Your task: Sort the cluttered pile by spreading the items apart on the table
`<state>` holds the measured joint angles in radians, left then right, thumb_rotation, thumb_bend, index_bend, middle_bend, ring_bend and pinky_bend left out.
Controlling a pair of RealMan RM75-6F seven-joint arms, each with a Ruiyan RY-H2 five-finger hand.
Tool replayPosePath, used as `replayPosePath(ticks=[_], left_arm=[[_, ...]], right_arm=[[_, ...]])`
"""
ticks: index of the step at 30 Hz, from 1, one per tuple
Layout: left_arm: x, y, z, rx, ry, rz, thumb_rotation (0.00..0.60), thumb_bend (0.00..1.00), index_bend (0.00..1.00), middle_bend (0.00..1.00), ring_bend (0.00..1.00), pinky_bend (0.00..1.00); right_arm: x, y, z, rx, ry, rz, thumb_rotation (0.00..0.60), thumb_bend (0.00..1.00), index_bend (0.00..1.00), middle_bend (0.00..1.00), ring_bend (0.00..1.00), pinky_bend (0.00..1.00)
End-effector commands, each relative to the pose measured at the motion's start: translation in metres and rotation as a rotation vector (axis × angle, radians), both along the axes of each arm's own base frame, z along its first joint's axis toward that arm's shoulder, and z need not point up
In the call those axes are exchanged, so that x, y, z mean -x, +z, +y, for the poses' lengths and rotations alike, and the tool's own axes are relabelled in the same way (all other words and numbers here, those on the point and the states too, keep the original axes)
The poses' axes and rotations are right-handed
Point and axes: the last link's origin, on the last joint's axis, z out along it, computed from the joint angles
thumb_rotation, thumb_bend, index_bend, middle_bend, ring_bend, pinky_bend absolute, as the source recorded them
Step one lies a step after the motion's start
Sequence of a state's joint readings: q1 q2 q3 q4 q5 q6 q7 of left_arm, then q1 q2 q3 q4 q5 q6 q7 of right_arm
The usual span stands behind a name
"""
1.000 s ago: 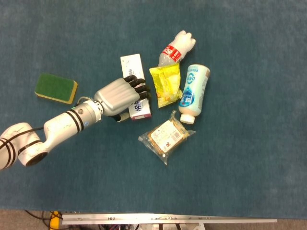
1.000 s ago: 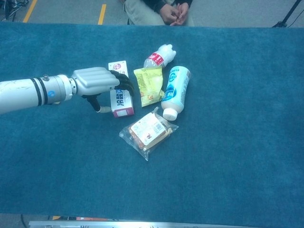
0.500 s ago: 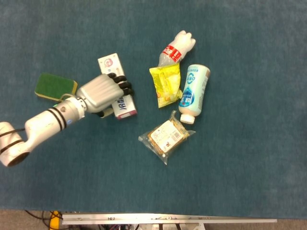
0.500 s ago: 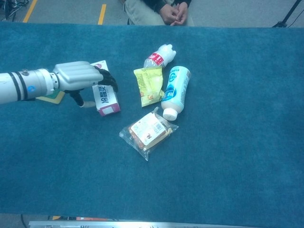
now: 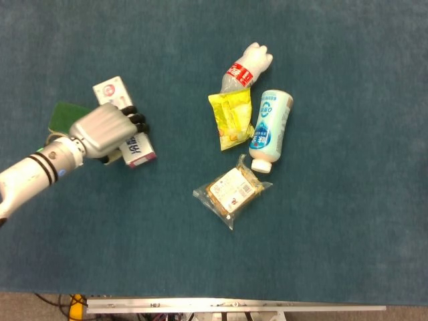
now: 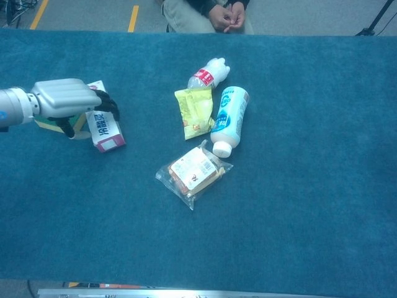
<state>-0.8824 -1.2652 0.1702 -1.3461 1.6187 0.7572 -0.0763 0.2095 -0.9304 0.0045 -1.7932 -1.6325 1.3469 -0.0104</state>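
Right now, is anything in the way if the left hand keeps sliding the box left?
Yes. The green sponge lies just left of the box, partly under the left hand, so it blocks that path.

**Left hand on box, far from pile**

At nine o'clock: left hand [image 6: 65, 99] gripping white box [image 6: 104, 127] on blue table [image 6: 298, 205]. At centre: yellow packet [image 6: 195, 112], white bottle [image 6: 228, 118], crushed bottle [image 6: 206, 73], bagged bread [image 6: 192, 172].

Head view straight down over the blue table [image 5: 348, 80], chest view from high up, steeply down on that same table.
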Motion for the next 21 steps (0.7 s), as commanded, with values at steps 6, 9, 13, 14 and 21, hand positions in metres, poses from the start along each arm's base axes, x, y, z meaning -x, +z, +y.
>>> replayPosePath(ticks=[6,9,13,14,21], left_arm=[[0.019,0.017,0.001,-0.028,0.051,0.053,0.6,0.37,0.51,0.39,0.34,0.45],[0.018,0.021,0.0,-0.031,0.082,0.051,0.6,0.37,0.38,0.29,0.22,0.37],[0.007,0.026,-0.003,-0.043,0.119,-0.005,0.6,0.37,0.24,0.19,0.15,0.31],[0.004,0.027,-0.004,-0.047,0.128,-0.024,0.6,0.37,0.23,0.19,0.15,0.31],[-0.019,0.031,-0.018,-0.025,0.221,-0.16,0.6,0.36,0.23,0.18,0.15,0.31]], right_arm=[[0.0,0.001,0.001,0.002,0.001,-0.002,0.6,0.14,0.46,0.5,0.42,0.4],[0.0,0.0,0.001,-0.001,0.005,-0.003,0.6,0.14,0.46,0.5,0.42,0.4],[0.0,0.001,0.001,0.0,0.007,-0.004,0.6,0.14,0.45,0.5,0.42,0.4],[0.0,0.001,0.001,0.001,0.007,-0.005,0.6,0.14,0.45,0.5,0.42,0.4],[0.001,0.002,0.0,0.0,0.008,-0.006,0.6,0.14,0.45,0.5,0.42,0.4]])
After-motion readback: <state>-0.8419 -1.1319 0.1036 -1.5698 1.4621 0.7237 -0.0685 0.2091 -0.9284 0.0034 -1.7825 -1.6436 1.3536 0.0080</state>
